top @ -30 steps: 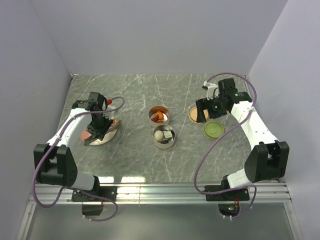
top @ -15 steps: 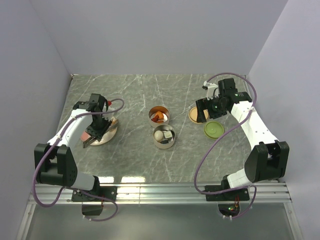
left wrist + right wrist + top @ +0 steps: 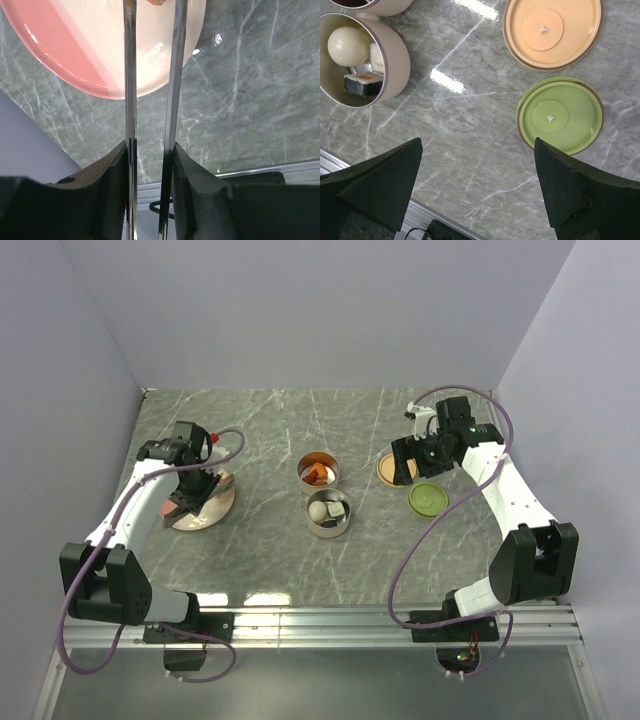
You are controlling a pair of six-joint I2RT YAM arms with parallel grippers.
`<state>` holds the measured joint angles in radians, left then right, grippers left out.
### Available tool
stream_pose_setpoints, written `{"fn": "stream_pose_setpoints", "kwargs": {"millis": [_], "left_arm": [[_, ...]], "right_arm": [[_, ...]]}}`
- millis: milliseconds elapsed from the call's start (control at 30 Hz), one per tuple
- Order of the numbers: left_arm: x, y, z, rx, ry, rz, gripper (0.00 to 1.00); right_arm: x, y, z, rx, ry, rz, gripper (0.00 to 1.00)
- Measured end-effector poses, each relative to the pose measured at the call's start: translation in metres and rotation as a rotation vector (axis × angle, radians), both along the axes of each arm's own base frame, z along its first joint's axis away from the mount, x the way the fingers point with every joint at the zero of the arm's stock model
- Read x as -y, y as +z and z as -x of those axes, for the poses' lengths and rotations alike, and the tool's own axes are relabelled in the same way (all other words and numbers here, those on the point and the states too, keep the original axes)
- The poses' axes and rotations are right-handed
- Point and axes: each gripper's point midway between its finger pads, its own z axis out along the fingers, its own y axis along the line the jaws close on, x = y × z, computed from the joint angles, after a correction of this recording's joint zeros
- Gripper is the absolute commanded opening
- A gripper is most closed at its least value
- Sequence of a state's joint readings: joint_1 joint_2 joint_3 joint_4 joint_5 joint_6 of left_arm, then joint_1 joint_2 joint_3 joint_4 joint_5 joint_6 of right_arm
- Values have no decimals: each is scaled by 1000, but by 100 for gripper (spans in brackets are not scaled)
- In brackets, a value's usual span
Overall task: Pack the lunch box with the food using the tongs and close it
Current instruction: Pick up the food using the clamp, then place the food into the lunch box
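My left gripper (image 3: 150, 155) is shut on the tongs (image 3: 129, 75), whose two slim arms run up over the pink plate (image 3: 75, 50). An orange-red bit of food (image 3: 156, 2) shows between the tong tips at the frame's top edge. In the top view the left gripper (image 3: 190, 496) hangs over the plate (image 3: 212, 512). The lunch box tins (image 3: 319, 470) (image 3: 328, 513) stand mid-table; the near tin (image 3: 395, 60) holds a whitish ball (image 3: 347, 46) and a dark-and-white piece (image 3: 364, 83). My right gripper (image 3: 477, 185) is open and empty beside the orange lid (image 3: 552, 32) and green lid (image 3: 560, 115).
The far tin (image 3: 319, 470) holds orange-red chunks. Both lids (image 3: 397, 470) (image 3: 427, 499) lie flat on the marble right of the tins. Grey walls close in the table on the left, back and right, and a metal rail runs along the near edge.
The left arm shifted over the plate, uncovering more of it, and its fingers squeezed the tongs narrower. The right arm has not moved.
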<state>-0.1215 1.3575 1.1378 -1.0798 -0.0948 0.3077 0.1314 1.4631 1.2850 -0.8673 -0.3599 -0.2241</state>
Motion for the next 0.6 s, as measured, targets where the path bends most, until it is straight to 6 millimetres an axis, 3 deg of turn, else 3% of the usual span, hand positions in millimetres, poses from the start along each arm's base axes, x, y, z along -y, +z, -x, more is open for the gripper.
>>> {"fn": "stream_pose_setpoints", "kwargs": {"millis": [133, 300, 600], "left_arm": [[4, 14, -5, 23, -5, 20, 29], [21, 47, -24, 117, -48, 76, 29], [97, 93, -43, 229, -278, 213, 30]], "right_arm": [[0, 0, 0, 0, 0, 0, 100], [0, 0, 0, 0, 0, -1, 100], [0, 0, 0, -2, -3, -2, 100]]}}
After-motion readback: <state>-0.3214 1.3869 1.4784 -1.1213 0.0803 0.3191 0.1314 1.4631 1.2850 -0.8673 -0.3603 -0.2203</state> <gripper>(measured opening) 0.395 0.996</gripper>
